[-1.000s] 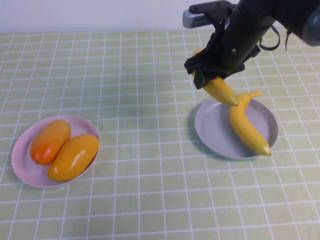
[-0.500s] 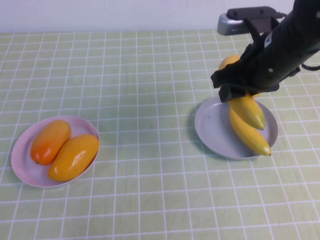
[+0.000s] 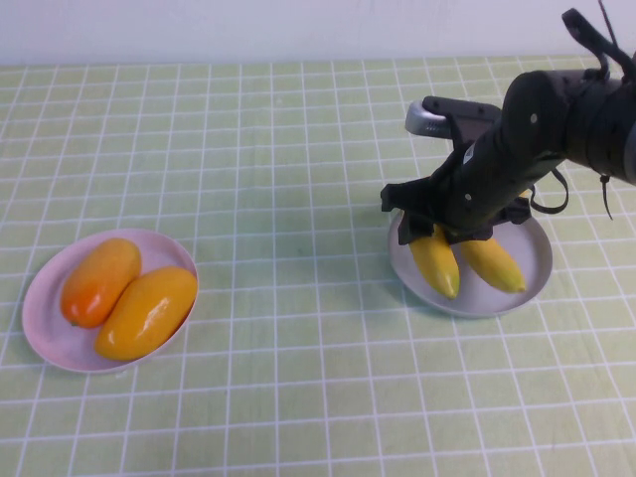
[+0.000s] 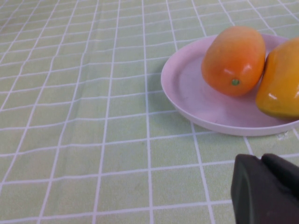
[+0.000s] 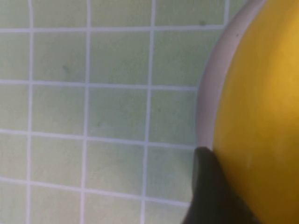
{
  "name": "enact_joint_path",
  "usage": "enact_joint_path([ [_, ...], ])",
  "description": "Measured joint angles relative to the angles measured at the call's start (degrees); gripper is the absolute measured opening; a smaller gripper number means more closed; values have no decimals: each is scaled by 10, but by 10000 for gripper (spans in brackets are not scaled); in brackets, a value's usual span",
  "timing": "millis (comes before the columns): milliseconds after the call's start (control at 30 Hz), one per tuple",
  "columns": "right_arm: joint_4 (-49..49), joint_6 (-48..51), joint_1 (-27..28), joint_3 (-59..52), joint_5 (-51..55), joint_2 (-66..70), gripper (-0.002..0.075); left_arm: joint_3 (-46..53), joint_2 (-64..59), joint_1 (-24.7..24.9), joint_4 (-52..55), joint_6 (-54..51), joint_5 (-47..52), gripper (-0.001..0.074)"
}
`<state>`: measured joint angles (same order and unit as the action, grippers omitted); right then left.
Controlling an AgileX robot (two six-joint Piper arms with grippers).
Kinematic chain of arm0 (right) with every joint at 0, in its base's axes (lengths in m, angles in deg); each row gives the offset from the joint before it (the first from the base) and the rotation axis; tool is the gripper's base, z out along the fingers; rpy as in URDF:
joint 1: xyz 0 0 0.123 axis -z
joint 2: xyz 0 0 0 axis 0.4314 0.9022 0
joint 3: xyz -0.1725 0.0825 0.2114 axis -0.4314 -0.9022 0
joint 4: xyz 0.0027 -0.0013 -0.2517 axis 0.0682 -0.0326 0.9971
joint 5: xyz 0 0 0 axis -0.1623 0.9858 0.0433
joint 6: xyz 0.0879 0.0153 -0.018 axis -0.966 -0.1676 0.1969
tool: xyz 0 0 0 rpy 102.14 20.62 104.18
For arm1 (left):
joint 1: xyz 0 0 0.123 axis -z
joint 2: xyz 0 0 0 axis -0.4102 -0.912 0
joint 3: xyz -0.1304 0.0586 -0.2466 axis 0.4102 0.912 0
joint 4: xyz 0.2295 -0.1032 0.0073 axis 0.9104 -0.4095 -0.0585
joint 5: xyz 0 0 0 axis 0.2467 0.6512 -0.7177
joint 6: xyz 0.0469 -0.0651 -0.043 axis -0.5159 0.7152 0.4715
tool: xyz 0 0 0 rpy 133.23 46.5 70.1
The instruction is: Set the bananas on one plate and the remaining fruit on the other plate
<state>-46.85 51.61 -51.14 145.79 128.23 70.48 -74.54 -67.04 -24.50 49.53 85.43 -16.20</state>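
Two yellow bananas lie side by side on the grey-blue plate [image 3: 477, 306] at the right. My right gripper [image 3: 442, 224] is low over the plate and shut on the left banana [image 3: 437, 262], beside the other banana [image 3: 493, 264]. In the right wrist view a dark finger [image 5: 210, 186] presses against the held banana [image 5: 261, 107] at the plate's rim [image 5: 208, 93]. Two orange-yellow mango-like fruits [image 3: 99, 281] [image 3: 147, 311] lie on the pink plate [image 3: 40, 338] at the left. My left gripper [image 4: 261, 161] is shut and empty, just off the pink plate [image 4: 187, 88], and is out of the high view.
A green cloth with a white grid [image 3: 288, 219] covers the whole table. A pale wall runs along the far edge [image 3: 199, 30]. The right arm's dark body [image 3: 566, 114] reaches over the far right of the table.
My right gripper has carried the banana over the grey-blue plate and lowered it onto the plate beside the other banana. The fruits on the pink plate have not moved.
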Motion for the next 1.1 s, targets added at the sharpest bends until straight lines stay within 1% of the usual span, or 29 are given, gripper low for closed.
enact_joint_path([
  [367,19,0,0,0,-5,17,307,0,0,0,0,0,0,-1],
  [533,21,0,0,0,-1,17,352,0,0,0,0,0,0,-1],
  [633,19,0,0,1,2,17,367,0,0,0,0,0,0,-1],
  [767,15,0,0,32,36,17,383,0,0,0,0,0,0,-1],
  [900,23,0,0,89,106,17,388,0,0,0,0,0,0,-1],
  [967,32,3,0,121,145,17,361,0,0,0,0,0,0,-1],
  [1000,35,10,0,138,167,17,330,0,0,0,0,0,0,-1],
  [1033,37,17,0,153,183,17,287,0,0,0,0,0,0,-1],
  [1100,39,33,0,173,218,14,175,0,0,0,0,0,0,-1],
])
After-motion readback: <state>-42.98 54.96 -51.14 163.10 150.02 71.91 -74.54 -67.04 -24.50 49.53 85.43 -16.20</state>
